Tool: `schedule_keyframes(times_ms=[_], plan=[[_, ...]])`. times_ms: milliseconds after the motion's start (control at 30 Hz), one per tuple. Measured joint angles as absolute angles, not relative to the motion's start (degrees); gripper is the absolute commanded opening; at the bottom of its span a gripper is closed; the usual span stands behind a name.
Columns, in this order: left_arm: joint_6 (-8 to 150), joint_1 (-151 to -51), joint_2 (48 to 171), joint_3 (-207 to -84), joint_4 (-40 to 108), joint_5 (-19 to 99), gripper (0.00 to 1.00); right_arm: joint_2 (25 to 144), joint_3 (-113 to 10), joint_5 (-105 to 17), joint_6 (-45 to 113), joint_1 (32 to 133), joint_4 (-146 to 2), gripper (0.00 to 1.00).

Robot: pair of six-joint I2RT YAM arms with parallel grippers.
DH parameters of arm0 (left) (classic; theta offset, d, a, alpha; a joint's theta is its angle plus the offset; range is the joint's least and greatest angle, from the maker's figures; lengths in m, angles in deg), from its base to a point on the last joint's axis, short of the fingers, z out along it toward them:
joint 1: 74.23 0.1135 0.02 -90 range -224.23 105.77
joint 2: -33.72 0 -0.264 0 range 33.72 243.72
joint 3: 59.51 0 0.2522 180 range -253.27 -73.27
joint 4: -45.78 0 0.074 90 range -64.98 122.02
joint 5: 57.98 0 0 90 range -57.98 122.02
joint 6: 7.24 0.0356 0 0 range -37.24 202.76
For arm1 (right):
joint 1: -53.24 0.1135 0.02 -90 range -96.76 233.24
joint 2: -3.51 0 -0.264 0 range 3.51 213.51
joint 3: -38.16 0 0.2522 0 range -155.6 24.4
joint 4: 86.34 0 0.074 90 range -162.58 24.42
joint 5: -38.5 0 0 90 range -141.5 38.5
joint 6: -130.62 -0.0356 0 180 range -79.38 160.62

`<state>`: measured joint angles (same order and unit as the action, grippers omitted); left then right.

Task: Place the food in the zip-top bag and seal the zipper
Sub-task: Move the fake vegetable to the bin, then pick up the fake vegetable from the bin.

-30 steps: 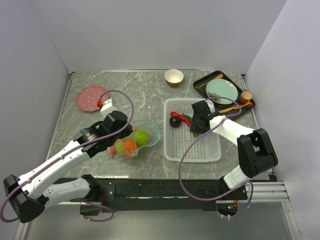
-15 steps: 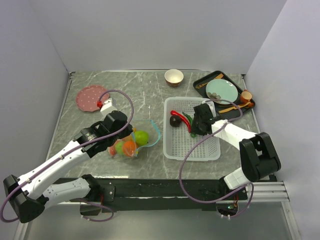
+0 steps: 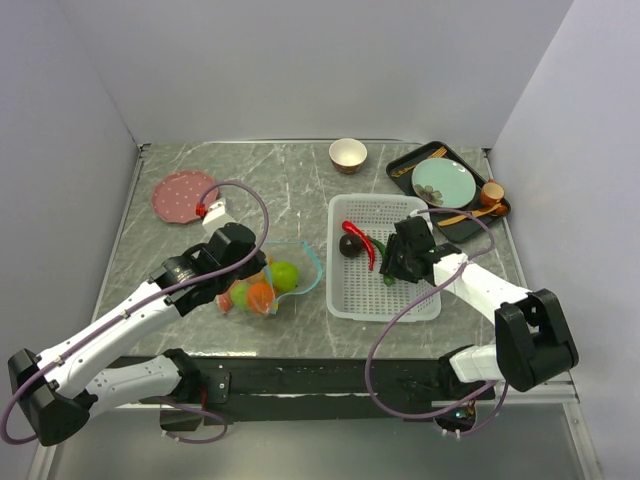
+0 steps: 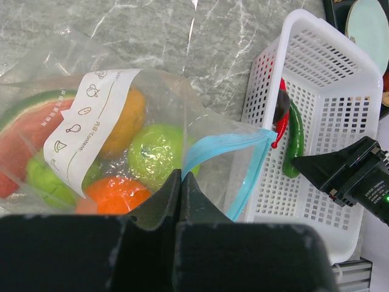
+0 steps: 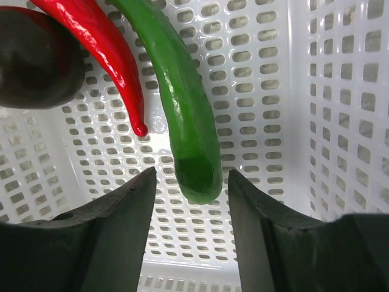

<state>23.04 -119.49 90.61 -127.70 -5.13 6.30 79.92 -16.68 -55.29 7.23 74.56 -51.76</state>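
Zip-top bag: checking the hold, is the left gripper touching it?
Touching. Left wrist view shows the left gripper shut, pinching the clear plastic of the zip-top bag.

The white-shelled left robot arm (image 3: 110, 325) with bulky black joints and its matching white-and-black right robot arm (image 3: 478, 284) are each trailing a thin looping purple cable (image 3: 266, 215). The right gripper (image 5: 191, 175) is showing matte black wedge-shaped fingers (image 5: 118, 243), and a small green light (image 4: 384, 199) is glowing on its housing.

white label (image 4: 88, 129) on zip-top bag (image 4: 61, 58), "Content:", rest unreadable
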Motion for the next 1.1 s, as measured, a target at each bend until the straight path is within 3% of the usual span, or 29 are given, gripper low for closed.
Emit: schedule_keyframes(times_ms=[100, 300, 500, 1100], plan=[[23.04, -119.49, 90.58, -127.66, -5.13, 6.30, 0.02, 80.11, -16.68, -55.35, 7.23, 74.56, -51.52, 0.59], [23.02, -119.49, 90.54, -127.18, -5.08, 6.33, 0.02, 82.58, -16.70, -56.18, 7.25, 74.45, -50.49, 0.49], [23.00, -119.49, 90.56, -126.90, -5.13, 6.70, 0.02, 83.15, -16.68, -56.12, 7.41, 74.45, -50.32, 0.29], [23.06, -119.49, 90.58, -126.90, -5.06, 6.76, 0.01, 71.85, -19.98, -55.90, 7.54, 74.45, -44.66, 0.26]])
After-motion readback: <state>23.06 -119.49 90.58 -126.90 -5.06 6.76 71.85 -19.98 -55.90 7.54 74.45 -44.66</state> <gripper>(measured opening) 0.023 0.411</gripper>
